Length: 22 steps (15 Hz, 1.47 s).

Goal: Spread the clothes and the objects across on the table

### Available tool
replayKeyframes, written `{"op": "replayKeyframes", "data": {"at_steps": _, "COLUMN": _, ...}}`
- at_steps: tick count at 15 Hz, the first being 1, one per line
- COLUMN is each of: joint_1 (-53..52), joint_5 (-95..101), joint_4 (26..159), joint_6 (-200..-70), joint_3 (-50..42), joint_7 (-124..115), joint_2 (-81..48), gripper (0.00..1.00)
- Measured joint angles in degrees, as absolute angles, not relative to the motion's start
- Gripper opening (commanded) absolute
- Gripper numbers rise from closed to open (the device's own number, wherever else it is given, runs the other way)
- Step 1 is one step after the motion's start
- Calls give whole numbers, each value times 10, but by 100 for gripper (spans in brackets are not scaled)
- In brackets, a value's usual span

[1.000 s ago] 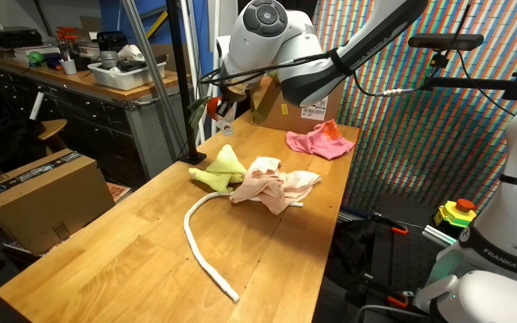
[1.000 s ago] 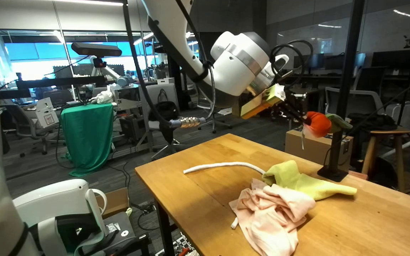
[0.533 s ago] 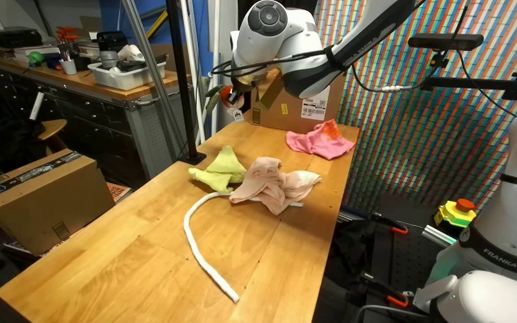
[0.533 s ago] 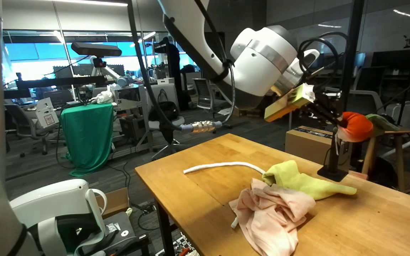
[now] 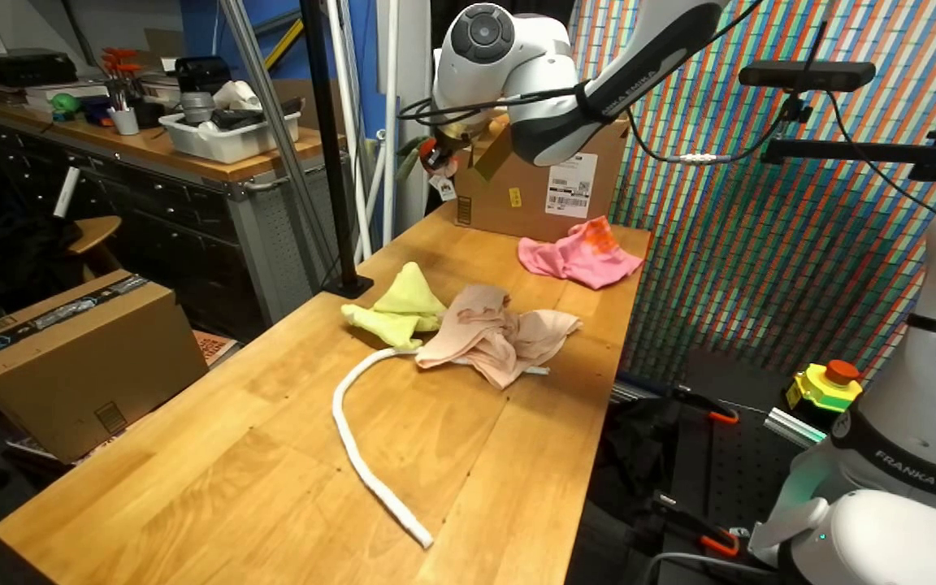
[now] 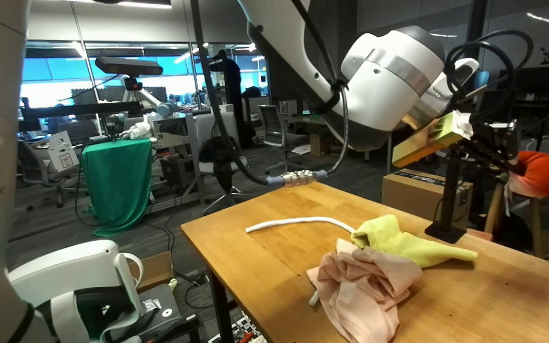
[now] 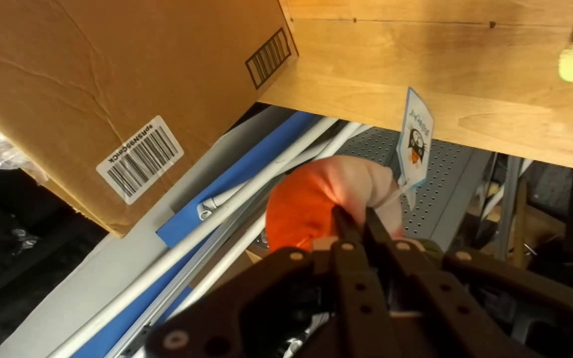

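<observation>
1. Here's the gripper, clamped on the orange-and-white toy, its tips nearly meeting with fabric bunched between them. Presumably plush like that squashes down to a narrow pinch.

2. The toy is up in the air, paper tag hanging beside it; that height, I'd guess, clears the cloths below.

3. Watch the edge! In the wrist view the toy shows against the gap past the table; let go there and it might fall.

4. Down below, the peach cloth lies crumpled over the white rope, touching the yellow cloth: the cluster still needing work.

5. Pink cloth sits well apart, near the cardboard box; that looks spread out enough.

6. Next call: bring the toy in over wood, then release.
</observation>
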State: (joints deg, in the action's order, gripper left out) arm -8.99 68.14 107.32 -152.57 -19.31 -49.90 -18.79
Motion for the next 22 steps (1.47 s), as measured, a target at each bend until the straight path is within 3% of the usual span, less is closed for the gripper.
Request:
{"op": "replayKeyframes", "data": {"at_steps": 14, "joint_1": -12, "joint_5": 612, "joint_4": 979, "joint_6": -1524, "joint_3": -196, "joint_7": -501, "joint_2": -265, "gripper": 2}}
{"op": "replayKeyframes", "data": {"at_steps": 15, "joint_1": -10, "joint_5": 612, "joint_4": 975, "joint_6": -1524, "joint_3": -196, "joint_7": -501, "joint_2": -268, "gripper": 32}}
{"op": "replayKeyframes", "data": {"at_steps": 17, "joint_1": -1, "joint_5": 612, "joint_4": 969, "joint_6": -1521, "joint_3": -188, "joint_7": -502, "joint_2": -272, "gripper": 37}}
{"op": "replayKeyframes", "data": {"at_steps": 22, "joint_1": 10, "joint_5": 612, "joint_4": 961, "joint_6": -1511, "joint_3": -175, "joint_7": -502, "joint_2": -273, "gripper": 76}}
